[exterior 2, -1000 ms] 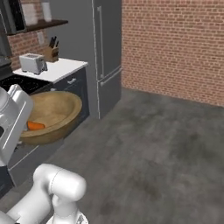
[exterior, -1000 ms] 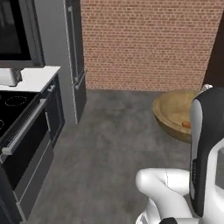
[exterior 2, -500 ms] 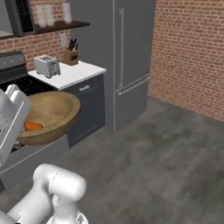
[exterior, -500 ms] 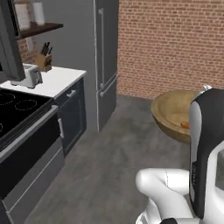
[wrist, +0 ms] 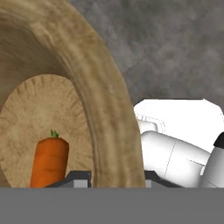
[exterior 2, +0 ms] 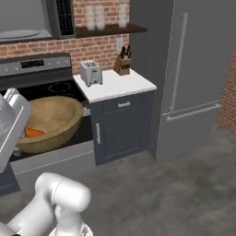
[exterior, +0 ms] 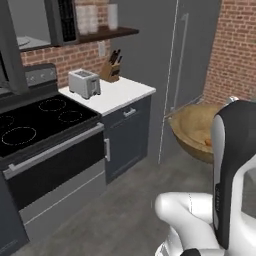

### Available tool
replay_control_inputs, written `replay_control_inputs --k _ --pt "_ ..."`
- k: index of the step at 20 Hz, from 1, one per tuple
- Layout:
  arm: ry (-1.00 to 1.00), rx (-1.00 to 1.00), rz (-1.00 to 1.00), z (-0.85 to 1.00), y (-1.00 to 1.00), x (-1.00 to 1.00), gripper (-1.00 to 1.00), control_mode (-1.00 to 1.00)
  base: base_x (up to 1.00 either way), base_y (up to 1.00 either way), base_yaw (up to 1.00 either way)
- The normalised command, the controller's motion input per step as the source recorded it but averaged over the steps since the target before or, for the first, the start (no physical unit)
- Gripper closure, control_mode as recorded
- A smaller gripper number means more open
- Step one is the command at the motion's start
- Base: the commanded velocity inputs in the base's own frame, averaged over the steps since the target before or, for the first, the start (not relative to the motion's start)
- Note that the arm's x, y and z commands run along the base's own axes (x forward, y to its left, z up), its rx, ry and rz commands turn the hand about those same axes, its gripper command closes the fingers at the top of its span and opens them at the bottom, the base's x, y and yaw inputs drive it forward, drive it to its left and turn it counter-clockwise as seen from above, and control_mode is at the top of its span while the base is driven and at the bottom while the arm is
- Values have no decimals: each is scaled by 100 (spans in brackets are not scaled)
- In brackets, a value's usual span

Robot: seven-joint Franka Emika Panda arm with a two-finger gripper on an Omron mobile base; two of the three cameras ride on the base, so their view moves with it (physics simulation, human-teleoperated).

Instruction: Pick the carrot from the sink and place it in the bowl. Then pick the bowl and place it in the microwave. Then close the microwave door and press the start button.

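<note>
I see a dark grey concrete-look floor and red brick walls. To one side runs a white worktop over charcoal cabinets, carrying a boxy silver toaster and a wooden knife block. Next to it sits a black glass-top stove with ring burners and a long oven handle. A tall, smooth grey refrigerator stands just beyond the worktop. Above the stove hangs the microwave, its dark door swung open and the pale interior with the round turntable showing; a dark wooden shelf beside it holds pale jars.

The bowl is wide, shallow, grainy tan wood, carried up off the floor in front of the stove. The carrot, smooth orange with a tiny green tuft, lies on the bowl's flat bottom. My claw is clamped across the thick rim of the bowl, one dark tip inside and one outside.
</note>
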Motion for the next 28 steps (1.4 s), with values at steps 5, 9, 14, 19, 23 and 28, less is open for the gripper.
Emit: replay_control_inputs --k 5,9,14,19,23,28 --pt "0 0 0 0 0 0 100 100 53 -55 75" --pt "0 0 0 0 0 0 100 100 13 -68 70" --pt "0 0 0 0 0 0 100 100 46 -50 53" --pt "0 0 0 0 0 0 100 100 71 -57 40" --pt "0 0 0 0 0 0 100 100 53 -32 37" --pt "0 0 0 0 0 0 100 100 55 4 35"
